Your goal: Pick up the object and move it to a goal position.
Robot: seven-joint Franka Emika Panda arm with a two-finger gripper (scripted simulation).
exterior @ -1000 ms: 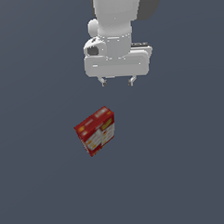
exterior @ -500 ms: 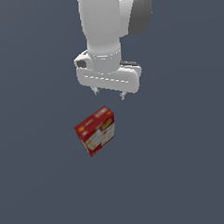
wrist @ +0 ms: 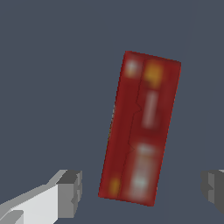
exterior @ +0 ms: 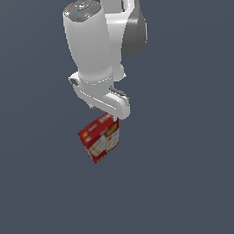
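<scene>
The task is at its approach stage: nothing is grasped yet. In the exterior view the red carton [exterior: 100, 139] stands on the dark floor [exterior: 190, 183], at about 6 o'clock from the arm's wrist. The gripper [wrist: 142, 188] hangs over it with jaws spread wide, one fingertip [wrist: 70, 192] on each side of the carton's near end, not touching. Descending, closing, lifting and carrying to the goal all remain.

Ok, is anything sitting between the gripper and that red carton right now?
Nothing visible is. In the wrist view the gripper is open, with the red carton lying partly in the gap between its fingers and only bare grey floor around it. No goal marker shows.
</scene>
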